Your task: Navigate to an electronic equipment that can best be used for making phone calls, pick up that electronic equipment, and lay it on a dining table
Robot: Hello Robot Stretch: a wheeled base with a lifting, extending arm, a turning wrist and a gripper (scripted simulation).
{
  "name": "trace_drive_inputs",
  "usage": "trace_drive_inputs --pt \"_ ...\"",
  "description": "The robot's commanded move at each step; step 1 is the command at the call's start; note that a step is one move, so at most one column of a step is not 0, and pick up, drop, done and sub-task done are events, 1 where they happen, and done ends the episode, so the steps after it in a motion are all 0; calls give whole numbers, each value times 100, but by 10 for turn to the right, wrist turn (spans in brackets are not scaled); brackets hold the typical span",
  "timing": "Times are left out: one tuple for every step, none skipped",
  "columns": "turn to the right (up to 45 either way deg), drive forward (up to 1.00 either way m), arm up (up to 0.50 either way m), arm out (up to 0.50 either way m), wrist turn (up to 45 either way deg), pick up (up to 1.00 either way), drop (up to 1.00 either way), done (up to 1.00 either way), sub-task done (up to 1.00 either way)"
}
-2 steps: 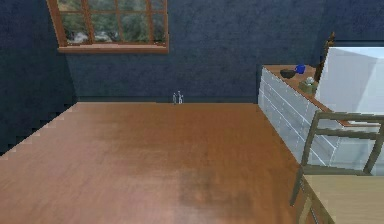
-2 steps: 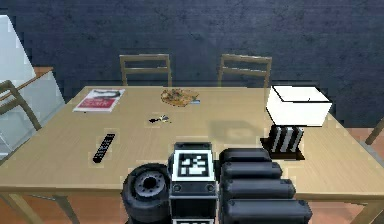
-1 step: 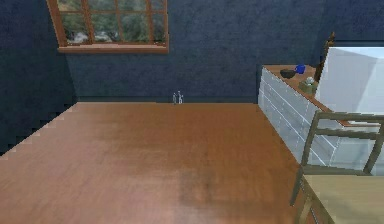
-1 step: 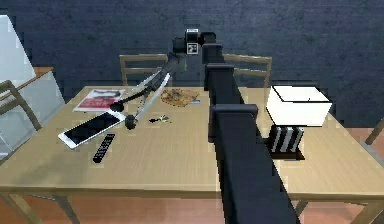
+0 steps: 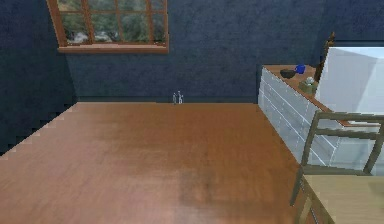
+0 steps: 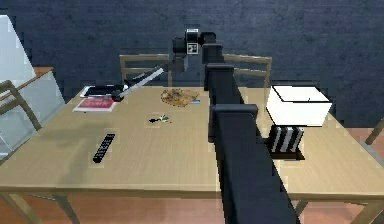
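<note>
Over the far edge of the bench [image 6: 150,165]: the wrist [image 6: 180,52], at the end of the dark arm [image 6: 235,140] that runs out across the bench top. A chair back [image 6: 143,66] and the blue wall stand behind it. I cannot tell whether the hand holds anything.

On the bench, far left corner: a flat red-and-white item [image 6: 100,93] with a small dark flat piece [image 6: 113,95] on it. This may be the phone; cannot confirm. Just beside it, the hand itself, long and dark-and-white, reaching down slantwise from the wrist.

Bench middle, left of the arm: a brown patch [image 6: 180,97] and a small cluster like keys [image 6: 158,121]. Closer to the bench's near edge: a black remote [image 6: 103,148]. Right of the arm: a white box with a striped object in front of it. A second chair [image 6: 250,68] stands at the bench's far side.

Forward view: wooden floor [image 5: 150,150], window [image 5: 110,25], and a white drawer unit [image 5: 295,110] with a blue item [image 5: 299,69] on top.
</note>
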Motion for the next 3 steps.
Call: trace_drive_inputs --pt "0 0 0 0 450 0 0 0 0" --pt "0 0 0 0 450 0 0 0 0" --pt "0 0 0 0 30 0 0 0 0"
